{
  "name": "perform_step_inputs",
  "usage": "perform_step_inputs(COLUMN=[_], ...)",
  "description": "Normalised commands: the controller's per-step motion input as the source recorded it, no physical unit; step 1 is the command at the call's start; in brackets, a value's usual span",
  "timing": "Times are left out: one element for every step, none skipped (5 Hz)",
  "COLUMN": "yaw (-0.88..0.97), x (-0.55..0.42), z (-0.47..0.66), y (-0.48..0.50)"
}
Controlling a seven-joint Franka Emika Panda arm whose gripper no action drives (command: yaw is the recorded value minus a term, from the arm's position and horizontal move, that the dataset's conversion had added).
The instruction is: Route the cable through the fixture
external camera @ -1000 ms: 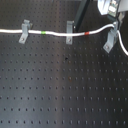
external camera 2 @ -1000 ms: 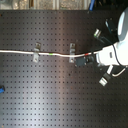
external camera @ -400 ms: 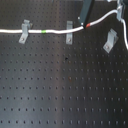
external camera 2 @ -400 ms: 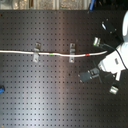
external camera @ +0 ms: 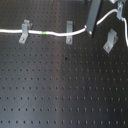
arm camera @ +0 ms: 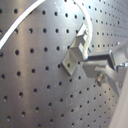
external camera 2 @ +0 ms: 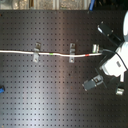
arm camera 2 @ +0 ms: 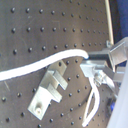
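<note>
Cable (arm camera 2: 50, 62) meets the gripper (arm camera 2: 92, 67) in the first wrist view: the white cord ends at the metal fingers (arm camera 2: 97, 75), which look closed on it, and a further white length loops away beyond them. In the second wrist view the cord (arm camera: 30, 17) arcs over the perforated board (arm camera: 30, 90) and comes down behind a small metal clip (arm camera: 76, 47), with a gripper finger (arm camera: 102, 65) just beside that clip.

In the first exterior view the cable (external camera: 35, 33) leaves the dark gripper body (external camera: 94, 17) and runs toward the first exterior view's left, passing the middle clip (external camera: 69, 32), showing its green band (external camera: 45, 33), then crossing the far clip (external camera: 24, 31). The third clip (external camera: 110, 41), nearest the gripper, stands apart from the cord.

In the second exterior view the cable (external camera 2: 20, 51) lies through two clips (external camera 2: 36, 52) (external camera 2: 72, 52), green band (external camera 2: 54, 53) between them, red band (external camera 2: 88, 54) near a small camera on the robot. The white arm (external camera 2: 116, 62) hangs beside that camera. A small blue object (external camera 2: 2, 90) sits at the board's edge, well apart.
</note>
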Motion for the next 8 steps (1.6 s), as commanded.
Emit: perform_step_inputs(yaw=[-0.73, -0.59, -0.37, -0.09, -0.33, -0.03, -0.04, -0.02], x=[-0.367, -0.465, -0.414, -0.129, -0.122, -0.071, -0.155, -0.038], z=[0.00, 0.00, 0.00, 0.13, 0.18, 0.22, 0.23, 0.17], y=[0.050, 0.050, 0.255, 0.034, 0.081, 0.000, 0.064, -0.047])
